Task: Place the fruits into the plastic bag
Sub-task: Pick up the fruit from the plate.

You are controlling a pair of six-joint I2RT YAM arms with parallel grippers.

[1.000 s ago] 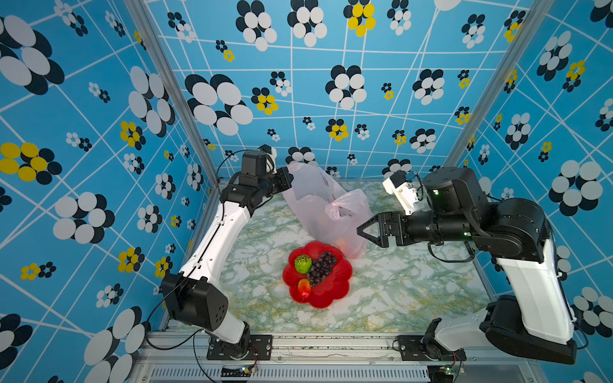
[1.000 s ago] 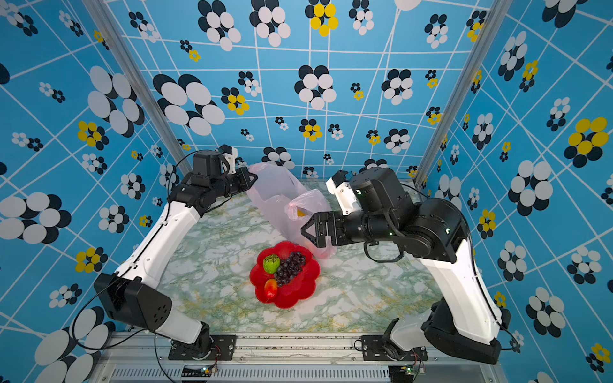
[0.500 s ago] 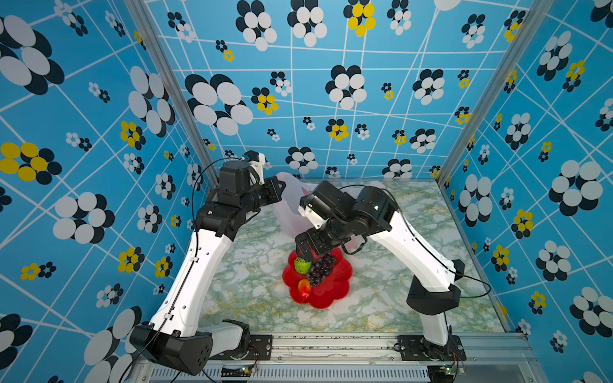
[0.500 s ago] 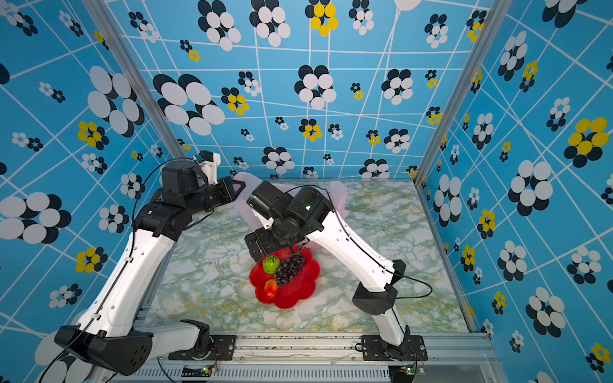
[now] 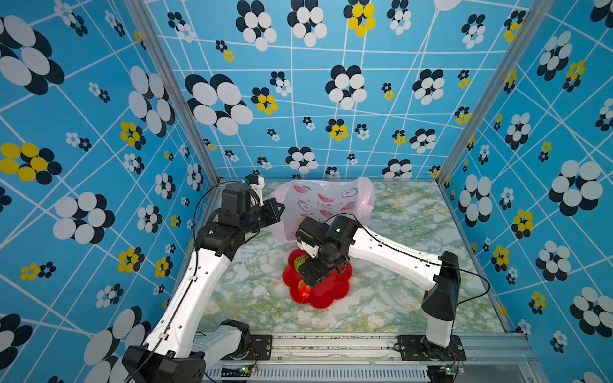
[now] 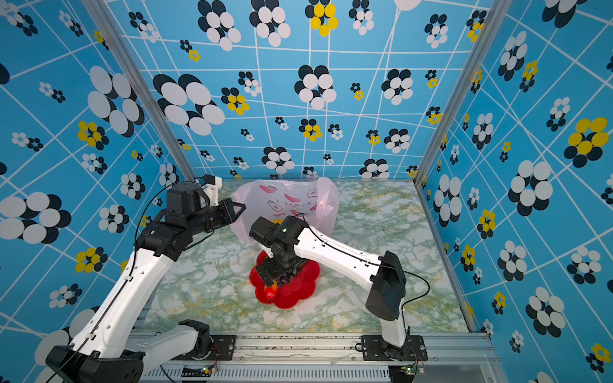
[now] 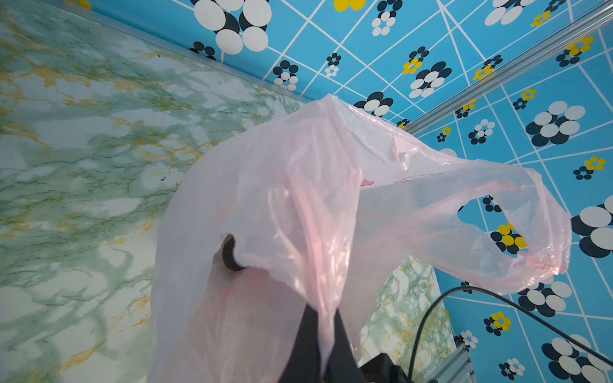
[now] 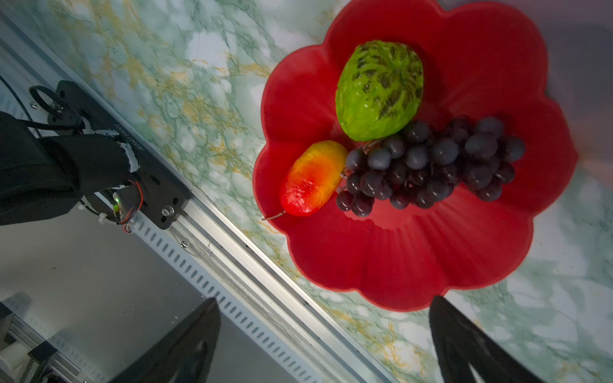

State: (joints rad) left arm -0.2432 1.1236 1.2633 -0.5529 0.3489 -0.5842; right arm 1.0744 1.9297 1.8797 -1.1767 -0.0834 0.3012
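No text could be read with certainty; the plastic bag point(image 5: 326, 202), at twelve o'clock in both top views, bore one line of red writing among printed fruit pictures, too small to make out; a black mounting plate point(image 8: 159, 195) carried tiny white characters, illegible.

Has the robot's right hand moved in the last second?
Yes. The right hand swung from beside the plastic bag to above the red plate.
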